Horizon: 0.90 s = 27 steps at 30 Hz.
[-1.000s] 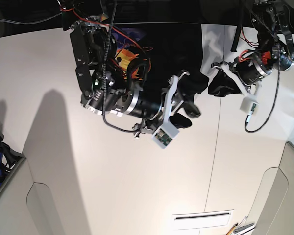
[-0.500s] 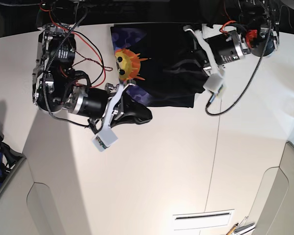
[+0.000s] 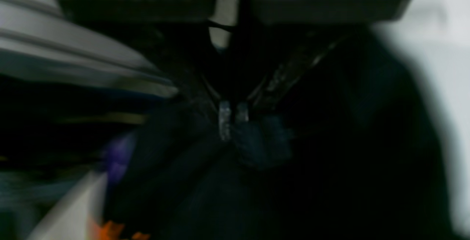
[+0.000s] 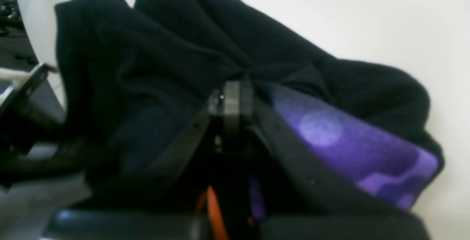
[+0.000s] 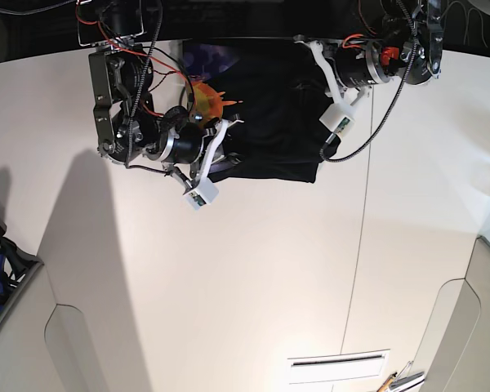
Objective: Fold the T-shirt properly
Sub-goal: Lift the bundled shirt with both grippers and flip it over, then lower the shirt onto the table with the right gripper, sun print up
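While the white tabletop (image 5: pixel 253 286) fills most of the base view, the T-shirt (image 5: pixel 273 114) lies bunched at its twelve o'clock edge, a dark mass of black cloth with its lower hem running straight across. An orange sun-face print (image 5: pixel 206 96) shows at the shirt's nine o'clock side, half hidden behind the arm there.

The right arm (image 5: pixel 126 114), with red wires over its black frame, stands at about eleven o'clock in the base view and reaches in toward the shirt's lower corner. In its wrist view the right tool (image 4: pixel 230 102) has its two tips pressed together on a pinch of black cloth, with folds of the T-shirt (image 4: pixel 176 56) heaped up beyond it toward twelve o'clock and a purple printed patch (image 4: pixel 349 144) lying at four o'clock of the tips.

The left arm (image 5: pixel 376 61) comes in at about one o'clock in the base view, over the shirt's three o'clock edge. Its wrist view is blurred and dark; the left tool (image 3: pixel 233 119) shows two pale tips close side by side, sunk into black cloth (image 3: pixel 330 141) that gathers around them, so it is clamped on the shirt. A scrap of purple (image 3: pixel 117 159) and a bit of orange (image 3: pixel 114 231) sit toward seven o'clock there.

A white vent plate (image 5: pixel 336 366) lies at five o'clock on the tabletop, well apart from the shirt.
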Each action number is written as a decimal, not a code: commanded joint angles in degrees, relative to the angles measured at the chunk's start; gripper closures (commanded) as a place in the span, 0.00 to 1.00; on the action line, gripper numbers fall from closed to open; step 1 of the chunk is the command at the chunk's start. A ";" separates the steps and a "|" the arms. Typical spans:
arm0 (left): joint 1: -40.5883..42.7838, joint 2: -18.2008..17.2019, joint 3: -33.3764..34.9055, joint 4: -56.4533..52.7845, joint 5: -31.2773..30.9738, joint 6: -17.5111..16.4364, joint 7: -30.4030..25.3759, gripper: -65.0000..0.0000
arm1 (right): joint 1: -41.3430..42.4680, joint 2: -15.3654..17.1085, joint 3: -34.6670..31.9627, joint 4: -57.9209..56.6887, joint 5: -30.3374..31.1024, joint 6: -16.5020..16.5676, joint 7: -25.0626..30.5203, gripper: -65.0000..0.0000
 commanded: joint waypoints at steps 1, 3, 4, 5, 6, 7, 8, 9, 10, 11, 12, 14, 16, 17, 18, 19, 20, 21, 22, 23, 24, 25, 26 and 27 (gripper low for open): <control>-0.57 -0.55 -0.28 0.37 2.34 0.57 -1.86 1.00 | 0.72 0.98 0.70 0.90 0.04 -0.35 -0.48 1.00; -1.57 -0.81 -0.28 -0.61 5.51 1.66 -4.48 1.00 | 0.57 2.01 1.57 1.31 1.81 -0.74 -2.58 1.00; -2.43 -0.81 -0.28 -1.27 6.21 1.90 -5.11 1.00 | 0.35 2.45 2.23 1.60 3.39 -0.72 -3.63 1.00; -3.39 -0.79 -0.28 -1.99 6.64 2.08 -5.57 1.00 | -0.04 2.86 2.97 1.92 5.09 -0.72 -4.57 1.00; -4.37 -0.79 -0.28 -2.73 6.69 2.12 -5.86 1.00 | -0.57 2.99 3.87 2.43 6.73 -0.70 -5.25 1.00; -5.49 -0.79 -0.28 -3.54 6.69 2.21 -6.05 1.00 | -1.31 2.97 4.87 2.95 8.35 -0.70 -6.03 1.00; -6.64 -0.79 -0.28 -4.48 6.69 2.23 -6.34 1.00 | -2.21 2.95 5.84 3.69 10.10 -0.70 -6.64 1.00; -7.85 -0.79 -0.26 -5.53 6.69 2.23 -6.73 1.00 | -3.26 2.91 6.73 4.59 12.15 -0.70 -7.15 1.00; -9.05 -0.76 -0.26 -6.64 6.69 2.23 -7.19 1.00 | -4.42 2.84 7.41 5.62 14.08 -0.68 -7.58 1.00; -10.27 -0.76 -0.26 -7.78 6.69 2.23 -7.58 1.00 | -5.68 2.71 8.00 6.82 15.30 -0.63 -7.98 1.00; -11.45 -0.79 -0.26 -8.90 6.69 2.23 -8.11 1.00 | -6.97 2.54 8.37 8.07 15.91 -0.28 -8.33 1.00; -13.75 -0.76 -0.26 -10.84 6.67 2.23 -9.14 1.00 | -9.33 2.49 8.52 10.82 16.85 -0.02 -8.57 1.00; -15.61 -0.79 -0.28 -11.50 6.29 2.23 -9.94 1.00 | -11.37 2.51 8.52 13.97 17.00 -0.02 -8.55 1.00; -16.55 -0.81 -0.28 -11.45 5.27 2.21 -9.90 1.00 | -12.09 2.49 8.52 15.74 17.00 -0.02 -8.55 1.00; -17.55 -0.85 -0.28 -11.41 3.72 2.16 -9.84 1.00 | -12.61 2.51 8.52 17.68 16.98 -0.02 -8.55 1.00; -18.47 -0.92 -0.28 -11.26 1.99 1.99 -9.62 1.00 | -12.90 2.49 8.52 19.74 16.92 -0.02 -8.55 1.00; -19.30 -1.01 -0.28 -10.93 0.00 1.42 -9.27 1.00 | -12.90 2.49 8.52 21.84 16.74 -0.02 -8.55 1.00; -19.98 -1.01 -0.31 -10.34 -1.88 1.01 -8.59 1.00 | -12.76 2.49 8.52 24.00 16.39 -0.02 -8.46 1.00; -20.50 -0.98 -0.42 -9.46 -3.50 0.44 -7.65 1.00 | -12.55 2.49 8.52 26.25 16.13 -0.02 -8.11 1.00; -20.68 -0.98 -0.50 -8.22 -4.92 -0.52 -7.02 1.00 | -12.44 2.49 8.52 28.46 15.87 -0.02 -7.21 1.00; -20.63 -0.98 -0.83 -6.71 -5.92 -1.18 -6.67 1.00 | -12.41 2.47 8.50 30.47 15.67 -0.02 -5.79 1.00; -20.44 -0.98 -1.25 -5.14 -6.62 -1.51 -6.43 1.00 | -12.41 2.45 8.48 32.17 15.67 -0.02 -3.93 1.00; -20.15 -0.98 -1.90 -3.43 -6.71 -1.53 -6.40 1.00 | -12.41 2.43 8.37 33.44 15.67 -0.02 -2.36 1.00; -19.82 -0.98 -2.73 -1.79 -6.67 -1.51 -6.43 1.00 | -12.41 2.16 8.13 34.21 15.65 -0.02 -1.44 1.00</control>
